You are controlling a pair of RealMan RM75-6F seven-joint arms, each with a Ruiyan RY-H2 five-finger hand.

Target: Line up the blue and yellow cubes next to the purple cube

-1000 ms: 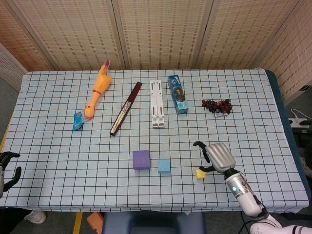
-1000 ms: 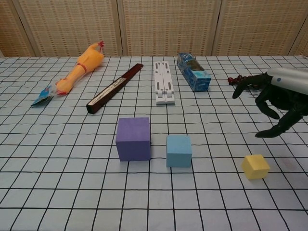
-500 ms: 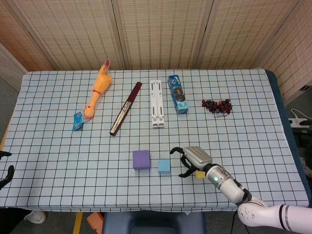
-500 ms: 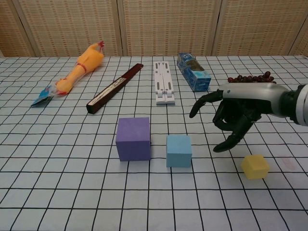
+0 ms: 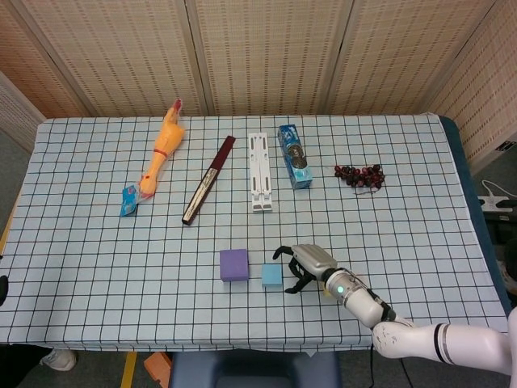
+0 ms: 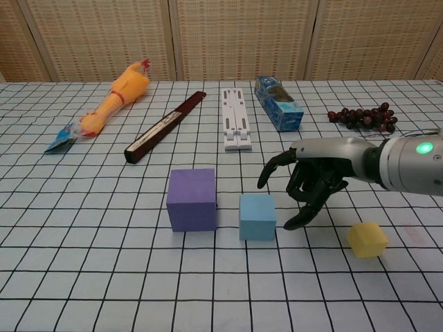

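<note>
Step in hand, as judged from the layout: bring the blue cube [image 6: 257, 216] into line beside the purple cube [image 6: 192, 199]. Both stand toward the near edge of the bench [image 5: 420, 210], around mid-width. The blue cube sits just beside the purple cube on its right, with a narrow gap between them and its front face set slightly nearer the near edge. The yellow cube [image 6: 367, 239] lies well apart, further right along the same near strip.

To do this step well:
- Lower the right hand [image 6: 309, 181] over the blue cube squarely, so that contact does not rotate it.
- Keep the fingers off the purple cube, which serves as the reference.
- Push or place along the grid lines of the cloth, which give a ready alignment guide.
- Watch the forearm, which passes near the yellow cube.

Finger state: the right hand is spread, fingers [image 6: 302, 220] curved downward and apart, holding nothing. The lowest fingertip hangs just right of the blue cube; contact cannot be confirmed in either view. The left hand is only partly visible, at the left edge of the head view.
</note>
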